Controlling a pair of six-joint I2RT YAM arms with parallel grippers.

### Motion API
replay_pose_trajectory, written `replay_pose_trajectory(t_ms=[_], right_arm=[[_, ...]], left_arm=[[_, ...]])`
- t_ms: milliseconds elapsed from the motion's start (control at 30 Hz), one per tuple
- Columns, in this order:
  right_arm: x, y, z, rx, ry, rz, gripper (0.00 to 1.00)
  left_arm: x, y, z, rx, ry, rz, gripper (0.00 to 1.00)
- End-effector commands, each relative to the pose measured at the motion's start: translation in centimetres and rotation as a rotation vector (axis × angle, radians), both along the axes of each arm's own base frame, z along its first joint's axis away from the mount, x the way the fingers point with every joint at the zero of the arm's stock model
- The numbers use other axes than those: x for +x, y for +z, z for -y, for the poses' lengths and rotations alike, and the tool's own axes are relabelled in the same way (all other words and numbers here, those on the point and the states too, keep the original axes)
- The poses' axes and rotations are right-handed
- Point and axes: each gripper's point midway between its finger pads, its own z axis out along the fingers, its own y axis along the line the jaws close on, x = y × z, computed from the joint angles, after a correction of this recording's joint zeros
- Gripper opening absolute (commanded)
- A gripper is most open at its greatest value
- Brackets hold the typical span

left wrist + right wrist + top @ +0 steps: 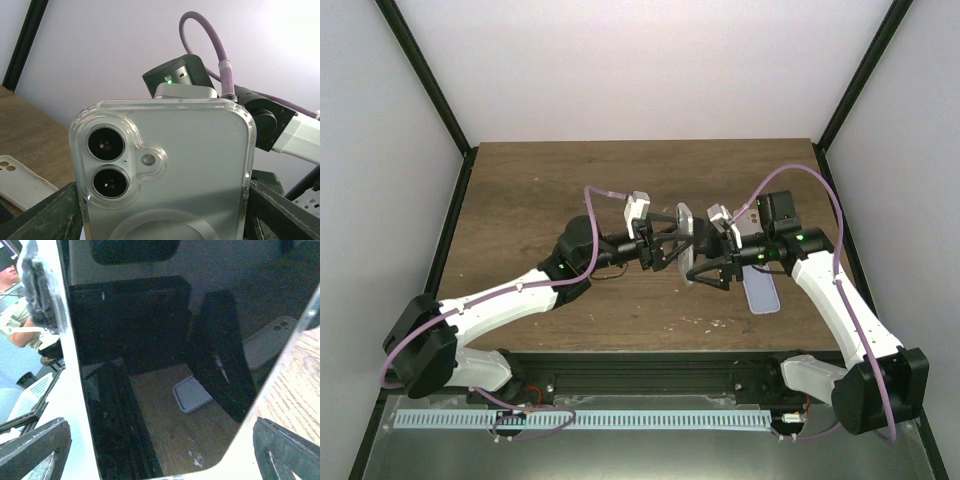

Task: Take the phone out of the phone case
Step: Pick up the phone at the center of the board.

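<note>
Phone (150, 340) is up in the air between the two arms, sitting in its clear case (170, 150). The left gripper (675, 245) has it clamped by the long edges, jaws spread wide. The right gripper (160, 422) faces the screen, jaws wide apart, holding nothing. A pale spare case (761, 290) lies on the wooden table (540, 190) near the right arm.

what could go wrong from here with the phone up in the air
1. The phone in its clear case hangs above the table, held only by the left gripper; the right gripper stands open, so a slip drops it.
2. The right arm could knock the spare case below.
</note>
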Motion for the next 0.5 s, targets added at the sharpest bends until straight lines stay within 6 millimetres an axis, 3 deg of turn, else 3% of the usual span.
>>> replay_pose_trajectory(t_ms=[0, 200, 367, 467], right_arm=[[-0.8, 1.7, -0.8, 0.047, 0.055, 0.013, 1.0], [-1.2, 2.0, -1.2, 0.074, 0.091, 0.0, 0.99], [-1.6, 2.7, -1.1, 0.109, 0.116, 0.015, 0.81], [-1.6, 2.9, -1.1, 0.115, 0.116, 0.019, 0.68]], left_arm=[[-1.1, 3.1, 0.0, -0.114, -0.047, 0.08, 0.49], [-1.3, 3.2, 0.3, -0.129, -0.069, 0.073, 0.48], [-1.3, 3.1, 0.4, -0.133, -0.077, 0.062, 0.48], [-1.0, 2.8, 0.4, -0.113, -0.059, 0.049, 0.6]])
